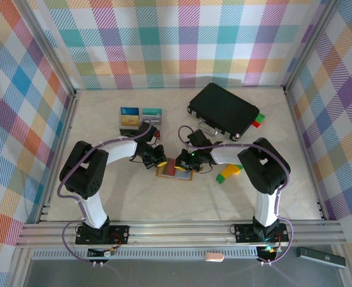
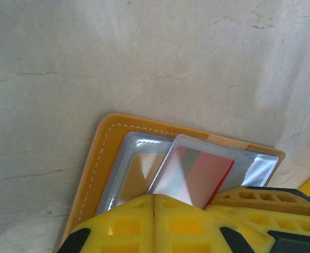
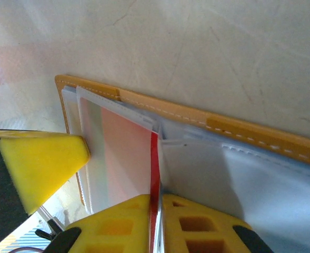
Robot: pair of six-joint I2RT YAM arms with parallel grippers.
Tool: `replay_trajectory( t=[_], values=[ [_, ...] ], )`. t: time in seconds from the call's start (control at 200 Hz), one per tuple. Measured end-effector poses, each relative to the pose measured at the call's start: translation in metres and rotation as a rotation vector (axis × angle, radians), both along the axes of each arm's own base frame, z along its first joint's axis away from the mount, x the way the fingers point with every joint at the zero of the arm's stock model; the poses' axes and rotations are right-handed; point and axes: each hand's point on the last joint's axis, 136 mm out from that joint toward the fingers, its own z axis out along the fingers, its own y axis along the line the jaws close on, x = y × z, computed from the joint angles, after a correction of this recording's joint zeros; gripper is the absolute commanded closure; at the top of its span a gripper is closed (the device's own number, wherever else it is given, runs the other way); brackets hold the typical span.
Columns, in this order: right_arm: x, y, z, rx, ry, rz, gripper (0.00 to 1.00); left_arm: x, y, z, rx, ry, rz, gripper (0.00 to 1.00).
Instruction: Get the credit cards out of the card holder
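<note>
Room: checked walls (image 1: 181,42) around a pale table (image 1: 134,197).
From above: the card holder (image 1: 174,170) lies open between the left gripper (image 1: 155,160) and the right gripper (image 1: 185,162). A rack with coloured compartments sits near the back, behind the left gripper, to the left of a black case (image 1: 223,110).
Left wrist: fingers pressed together with nothing between them, resting on the card holder. We judge they pin it so it won't drag. A red card (image 2: 199,176) pokes out of a pocket.
Right wrist: fingers pinch the red card's edge, the card partly inside its clear sleeve. We expect a pull next.
</note>
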Motion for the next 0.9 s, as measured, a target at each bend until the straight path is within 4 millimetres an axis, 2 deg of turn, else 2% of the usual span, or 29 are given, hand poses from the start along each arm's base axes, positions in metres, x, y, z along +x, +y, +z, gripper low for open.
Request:
replay_trajectory(
  t=[0.245,0.385,0.615,0.9],
  values=[
    [0.001,0.002,0.0,0.015,0.006,0.0,0.88,0.0,0.0,0.0,-0.002,0.0,0.009,1.0],
    [0.002,0.001,-0.001,0.018,0.013,-0.005,0.94,0.0,0.0,0.0,-0.003,0.002,0.012,1.0],
    [0.004,0.002,0.0,0.021,0.0,-0.005,0.98,-0.003,0.006,0.005,0.02,0.0,0.019,0.9],
    [0.005,0.001,-0.001,0.01,-0.018,-0.002,0.98,-0.006,0.01,0.007,0.044,0.0,0.017,0.93]
  ],
)
